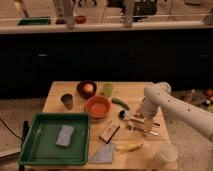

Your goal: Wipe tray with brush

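gripper (143, 121) low near the table's right edge, over the brush's handle; closed or not, I cannot tell | brush (122, 115) right of centre, dark head toward orange bowl (97, 106) | green tray (37, 150) at front-left corner; grey sponge (65, 135) inside

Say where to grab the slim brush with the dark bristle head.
Grip the slim brush at mid-handle, coming straight down from above: it lies flat on the wooden table, bristle head toward the round orange bowl. The gripper hangs at its handle end.
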Tool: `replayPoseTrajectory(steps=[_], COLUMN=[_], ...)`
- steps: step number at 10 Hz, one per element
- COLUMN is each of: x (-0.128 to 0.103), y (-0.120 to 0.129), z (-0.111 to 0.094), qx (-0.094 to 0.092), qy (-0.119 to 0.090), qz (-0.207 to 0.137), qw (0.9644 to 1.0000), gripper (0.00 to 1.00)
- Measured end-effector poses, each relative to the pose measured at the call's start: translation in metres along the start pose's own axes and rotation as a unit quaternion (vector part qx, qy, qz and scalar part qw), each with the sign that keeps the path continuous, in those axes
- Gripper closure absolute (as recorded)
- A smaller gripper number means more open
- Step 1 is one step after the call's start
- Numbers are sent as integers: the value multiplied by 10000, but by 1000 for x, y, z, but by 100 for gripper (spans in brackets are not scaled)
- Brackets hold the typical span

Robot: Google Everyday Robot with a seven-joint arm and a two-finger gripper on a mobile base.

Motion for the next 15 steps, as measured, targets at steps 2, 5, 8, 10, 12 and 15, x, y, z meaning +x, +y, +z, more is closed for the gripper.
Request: replayPoseTrajectory(steps=[2,5,8,10,12,15], x=[2,4,7,7,7,9], y=[-2,-5,-7,-8,-8,-12], z=[4,10,14,16,16,16], qx=[-109,-198,-221,-238,-235,-232], qy=[14,2,-43,-54,-53,-61], qz=[-134,-257,-340,-379,-377,-452], qw=[9998,9995,9992,9990,9990,9987], gripper=[20,20,20,20,21,46])
